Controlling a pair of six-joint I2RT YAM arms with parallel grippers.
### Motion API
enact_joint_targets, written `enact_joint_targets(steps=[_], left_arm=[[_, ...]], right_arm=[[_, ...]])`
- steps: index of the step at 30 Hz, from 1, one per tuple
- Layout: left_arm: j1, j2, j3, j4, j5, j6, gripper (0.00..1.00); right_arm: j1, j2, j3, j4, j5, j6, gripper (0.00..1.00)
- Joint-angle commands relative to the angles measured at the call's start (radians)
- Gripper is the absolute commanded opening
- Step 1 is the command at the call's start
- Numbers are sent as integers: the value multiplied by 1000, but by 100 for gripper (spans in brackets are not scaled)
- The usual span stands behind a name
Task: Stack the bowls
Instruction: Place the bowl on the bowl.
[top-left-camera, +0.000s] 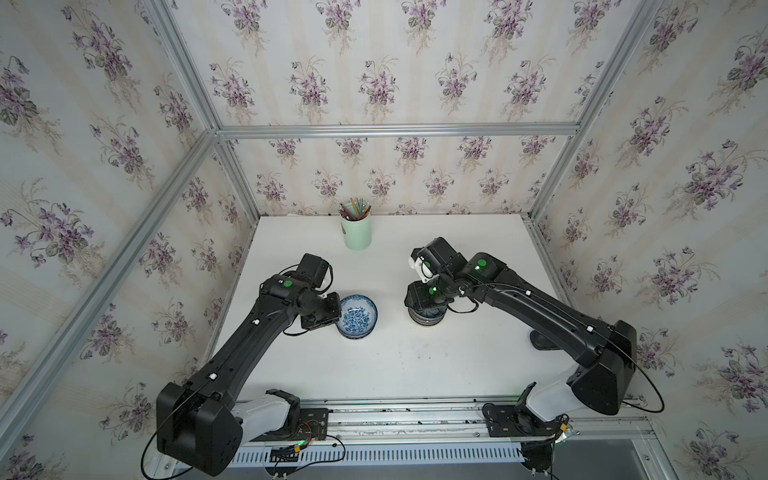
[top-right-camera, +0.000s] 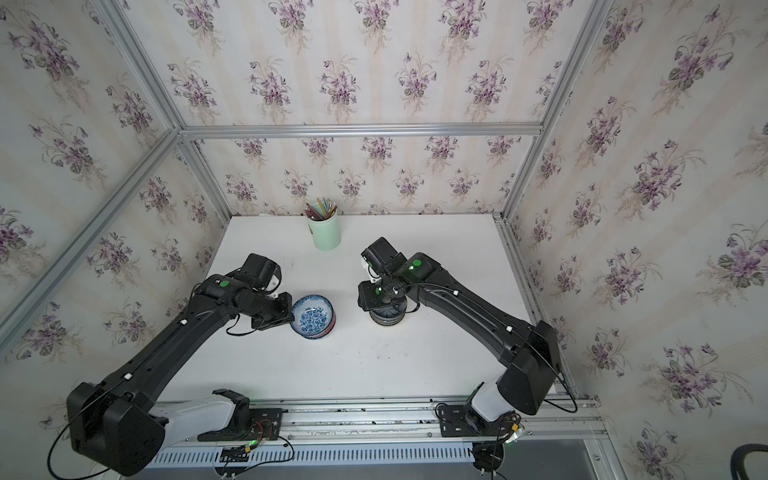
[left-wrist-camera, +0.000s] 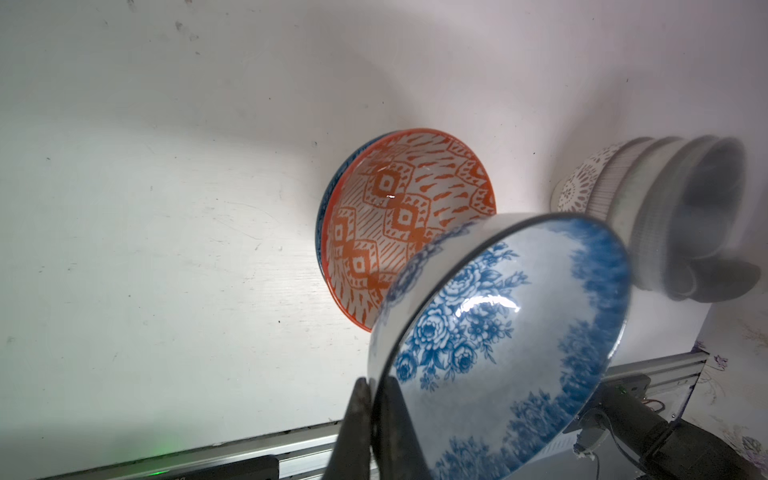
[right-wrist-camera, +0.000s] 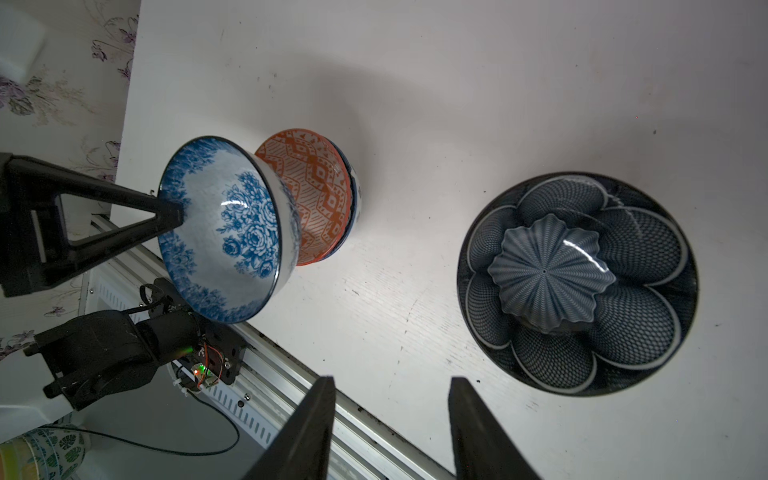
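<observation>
Floral bowl: held by the rim in the left gripper, whose jaws are pinched on the wall, one inside and one outside. The bowl sits over the orange bowl; whether the two touch cannot be told.

Orange bowl: nested in a blue bowl that stands on the table, left of centre.

Stack: stands to the right, apart from the nested pair. It has a white-flowered pale bowl at the base and the dark lattice-patterned bowl on top. It is blurred in the left wrist view.

Right gripper: jaws spread, holding nothing, above the stack.

Cup: holds pencils and stands upright at the far edge of the table, well apart from the bowls.
</observation>
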Motion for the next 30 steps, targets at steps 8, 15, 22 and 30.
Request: enact_joint_targets(steps=[8,15,22,30], left_arm=[[74,11,-56,68,49,48,0],[116,-1,-73,71,74,68,0],[135,-7,-73,66,76,73,0],[159,-20,-70,54,70,77,0]], right_arm=[[-7,-41,-107,48,-22,-7,49],[-7,-47,-138,63,-27,-6,49],[-7,-47,-145,68,-30,-4,49],[-7,-52,-159,71,-29,-5,49]])
